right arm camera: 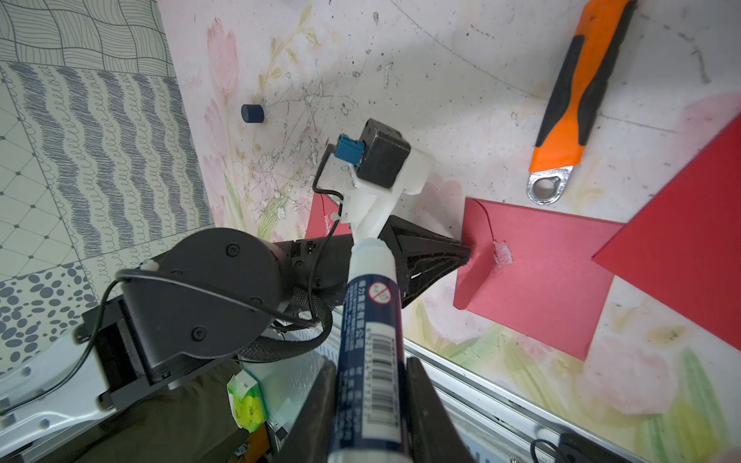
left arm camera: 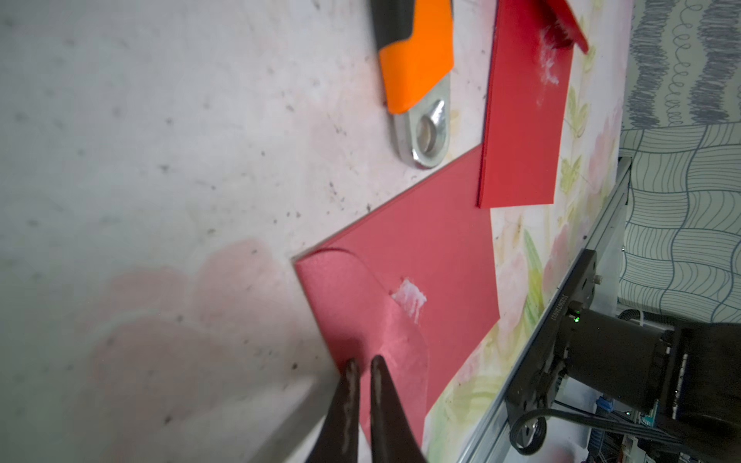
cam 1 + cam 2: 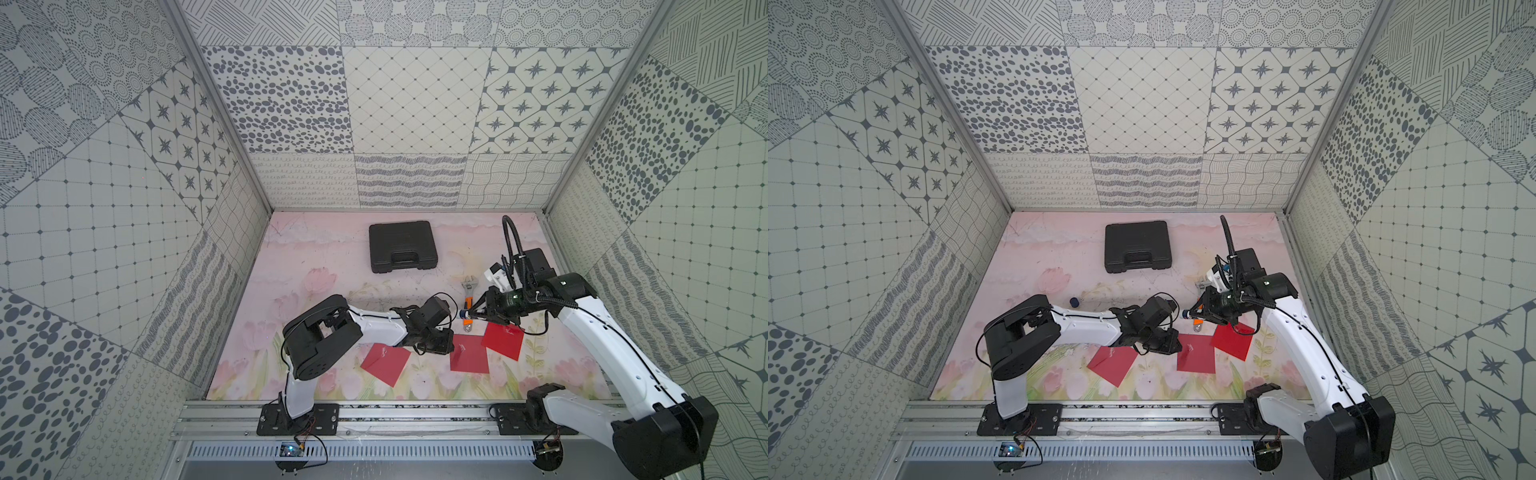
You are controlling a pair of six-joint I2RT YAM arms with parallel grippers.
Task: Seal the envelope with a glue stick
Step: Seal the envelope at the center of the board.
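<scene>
We're looking at a robot lab booth: patterned panels (image 3: pixel 415 104) are boxing in the floral tabletop (image 3: pixel 316 249), aluminium rail (image 3: pixel 415 417) fronting it.

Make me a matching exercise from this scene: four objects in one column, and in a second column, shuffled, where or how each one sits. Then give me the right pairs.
Things:
1. glue stick
2. wrench
3. black case
4. blue cap

Places or states:
A. closed, at the back of the table
B. lying on its own on the table, off the stick
C. gripped in the right end effector
D. lying flat, its handle end near the red envelopes

Pairs: 1-C, 2-D, 3-A, 4-B
</scene>
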